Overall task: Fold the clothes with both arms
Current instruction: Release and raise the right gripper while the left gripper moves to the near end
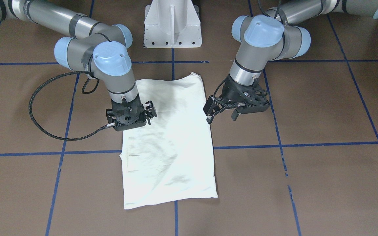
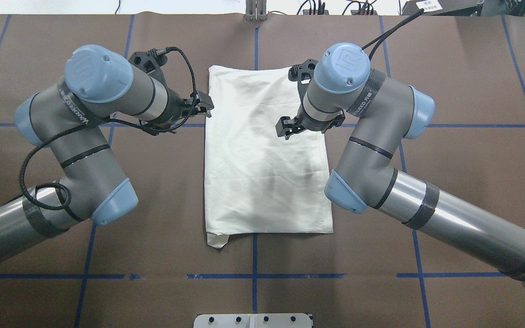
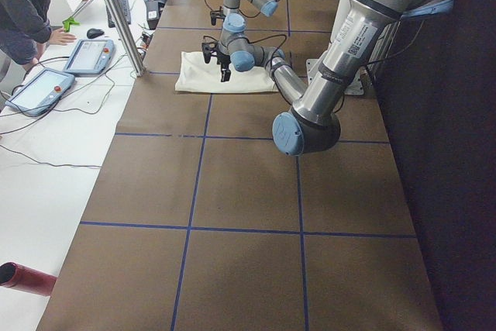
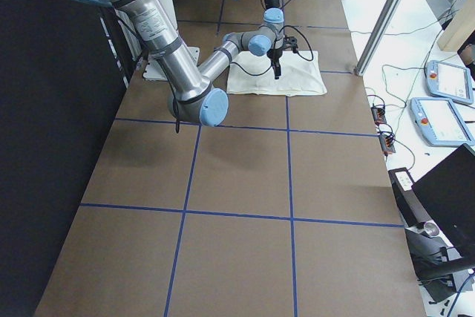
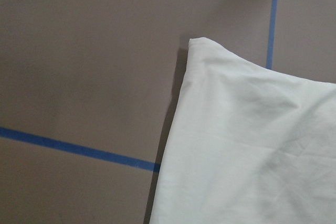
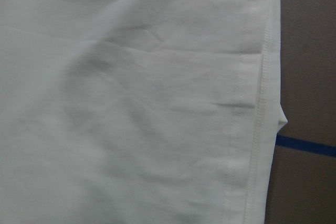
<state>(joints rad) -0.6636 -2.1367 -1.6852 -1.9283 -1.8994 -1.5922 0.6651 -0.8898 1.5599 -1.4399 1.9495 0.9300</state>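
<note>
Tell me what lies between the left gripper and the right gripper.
Only the cream shirt, plain side up. In the overhead view the left gripper hangs by its edge and the right gripper is over it, with nothing else between.

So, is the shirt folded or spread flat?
Folded: the shirt lies as a compact rectangle, no sleeves showing, plain cream side up.

We find the shirt (image 2: 262, 159) lying flat on the table (image 2: 426, 68), at its middle, in front of the pedestal base (image 1: 172, 26). The left gripper (image 1: 221, 116) hangs just beside the shirt's left edge, over the table. The right gripper (image 1: 130, 121) stands over the shirt, near its right edge.
</note>
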